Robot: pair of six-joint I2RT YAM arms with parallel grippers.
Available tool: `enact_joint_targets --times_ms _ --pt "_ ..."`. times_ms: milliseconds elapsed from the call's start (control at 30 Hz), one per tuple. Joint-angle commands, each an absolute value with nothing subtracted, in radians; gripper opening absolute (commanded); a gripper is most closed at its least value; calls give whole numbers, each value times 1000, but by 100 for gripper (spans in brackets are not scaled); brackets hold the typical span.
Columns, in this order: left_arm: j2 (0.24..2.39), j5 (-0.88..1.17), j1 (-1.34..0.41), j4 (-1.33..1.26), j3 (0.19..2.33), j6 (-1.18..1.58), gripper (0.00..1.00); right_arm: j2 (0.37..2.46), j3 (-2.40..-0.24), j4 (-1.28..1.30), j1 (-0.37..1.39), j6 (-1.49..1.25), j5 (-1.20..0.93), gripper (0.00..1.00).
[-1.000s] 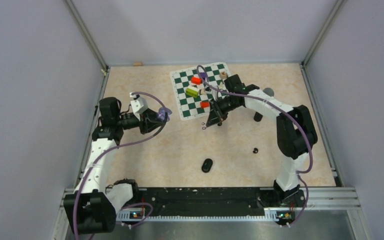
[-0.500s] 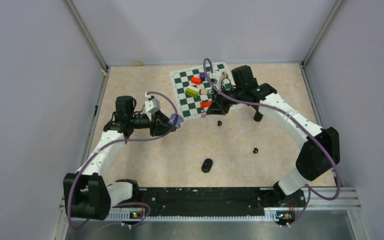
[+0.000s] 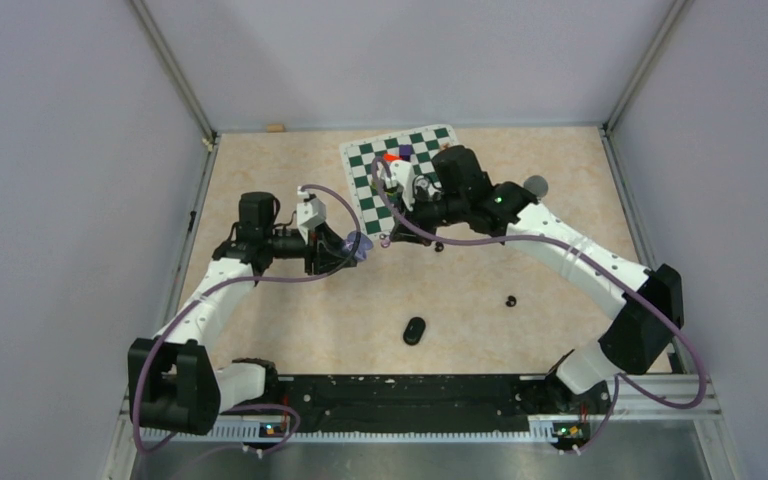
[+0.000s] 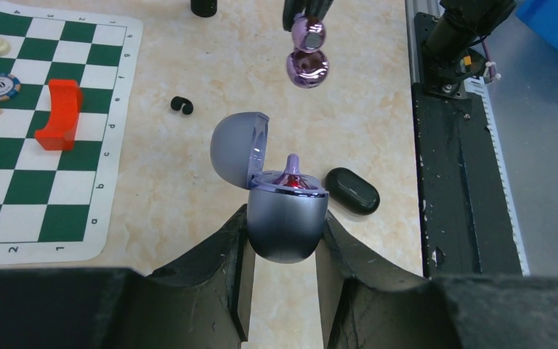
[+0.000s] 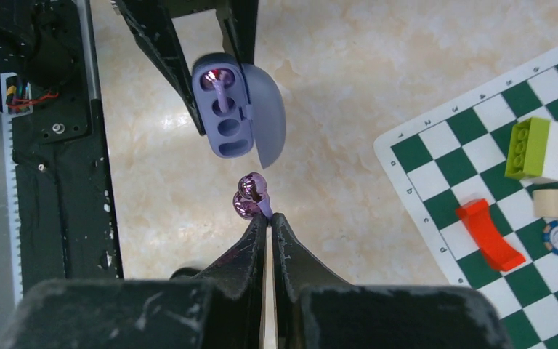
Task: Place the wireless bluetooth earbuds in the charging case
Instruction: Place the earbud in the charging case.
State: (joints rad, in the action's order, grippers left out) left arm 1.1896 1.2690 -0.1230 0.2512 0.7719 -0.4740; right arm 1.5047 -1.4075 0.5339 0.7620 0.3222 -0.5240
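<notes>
1. Right pincer (image 5: pixel 269 217), bottom centre of the right wrist view: jaws closed on a purple earbud (image 5: pixel 250 196). It's nipped at the stem end, with the glossy bulbs poking past the tips.
2. Handling, my read: the bud is tiny, light, hard and slick, so it could twist or squirt out of the pinch. The stem is the right place to hold it, since that leaves the body free to lead into a socket. Light squeeze, no side load.
3. Just beyond and not touching it: charging case (image 5: pixel 225 109), upper centre, lid (image 5: pixel 269 116) swung open to the right. One seated bud (image 5: pixel 220 81) sits in the top socket. The sockets below it look empty.
4. Left pincer (image 4: pixel 284 218) clamps the case body from both sides, opening facing the incoming bud.
5. Farther out on the table (image 4: pixel 174 203), left wrist view:
   - black case (image 4: pixel 351 190) lies just right of the held one
   - black bud (image 4: pixel 182 105) lies loose at upper left, beside the chessboard (image 4: pixel 22 185) edge
</notes>
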Motion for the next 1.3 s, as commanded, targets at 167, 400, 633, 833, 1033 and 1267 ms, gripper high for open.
enact_joint_targets --times_ms 167,400,633,833,1033,1267 --pt "1212 1324 -138 255 791 -497 0 1411 -1358 415 889 393 -371 0" --pt "1220 1353 -137 288 803 -515 0 1417 -1324 402 931 426 -310 0" --pt "1220 1355 -138 290 802 -518 0 1434 -1314 391 948 423 -299 0" --pt "1219 1358 -138 289 800 -518 0 1454 -1315 390 971 431 -273 0" --pt "1218 1356 -138 290 799 -519 0 1459 -1307 390 973 437 -262 0" --pt "1214 1360 -138 291 798 -519 0 1475 -1307 387 975 435 -256 0"
